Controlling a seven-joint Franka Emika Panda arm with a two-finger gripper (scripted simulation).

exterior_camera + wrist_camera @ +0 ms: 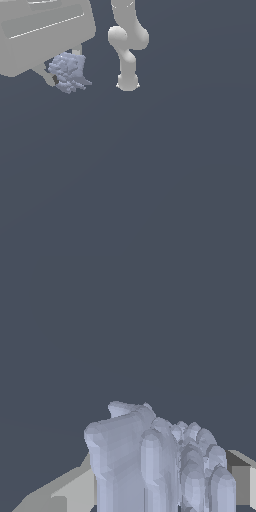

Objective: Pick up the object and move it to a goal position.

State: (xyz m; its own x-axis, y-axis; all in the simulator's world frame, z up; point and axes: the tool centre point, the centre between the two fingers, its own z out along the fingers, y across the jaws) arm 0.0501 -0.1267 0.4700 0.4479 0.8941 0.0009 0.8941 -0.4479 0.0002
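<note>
Ext. view: the white gripper (64, 75) sits at the upper part of the exterior view's left, its big pale body filling the corner above, w/ the object (70, 73) directly beneath that body and lodged between the fingers. The object is a small pale lavender-blue lump, jagged and ridged all over, w/ a spike poking out toward the exterior view's right at its lower edge. One finger (51, 78) shows just beside the lump on the exterior view's left, a dark pad on it touching the lump; the other finger is mostly hidden behind the lump, only a short stub visible above it. Jaws are closed onto the object, one finger on each side of it (contact on the far side can't be confirmed from this angle). The flat dark grey-blue surface (150, 175) shows no shadow or contact mark under the lump, so can't tell whether it's lifted or resting. The arm's other links (128, 50) stand well apart from the gripper, toward the exterior view's right, ending at a round base. Wrist view: the object (160, 461) fills the near field between the two fingers (70, 491), ridged columns packed tight, a pale finger showing on either side of it and pressed against it.
</note>
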